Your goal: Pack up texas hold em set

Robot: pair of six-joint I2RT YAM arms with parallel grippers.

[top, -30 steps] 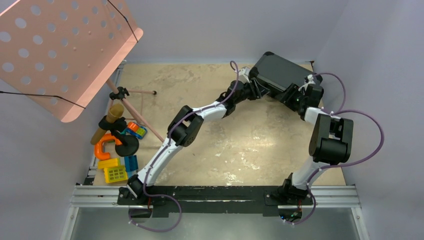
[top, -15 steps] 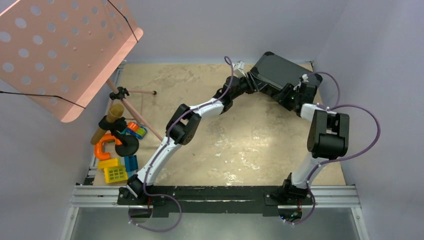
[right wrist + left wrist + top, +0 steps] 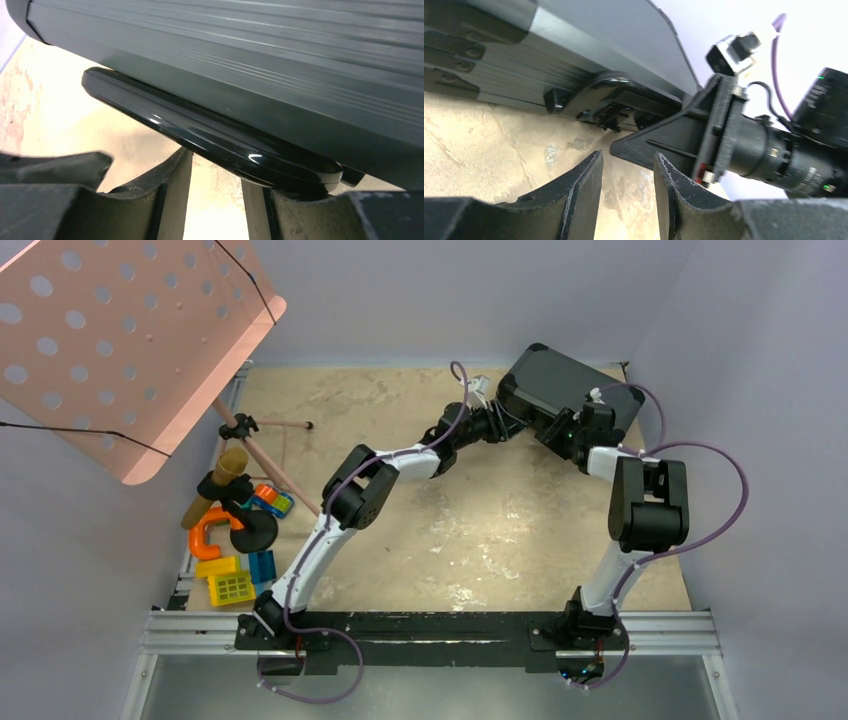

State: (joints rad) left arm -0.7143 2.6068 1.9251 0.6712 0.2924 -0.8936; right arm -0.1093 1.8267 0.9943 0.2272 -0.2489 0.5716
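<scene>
closed black briefcase [image 3: 560,380] lies diagonal, far-left to near-right, glossy handle [image 3: 210,135] on its near side. left claw [image 3: 628,161] narrow, empty; right claw [image 3: 216,175] partly open, the handle across its fingertips.

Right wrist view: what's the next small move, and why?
Probably roll the right gripper so its fingers straddle the handle. The case is shut. The handle runs across both fingertips, along the closing line, so the open jaws would likely pinch nothing. The left gripper sits partly open and empty nearby.
</scene>
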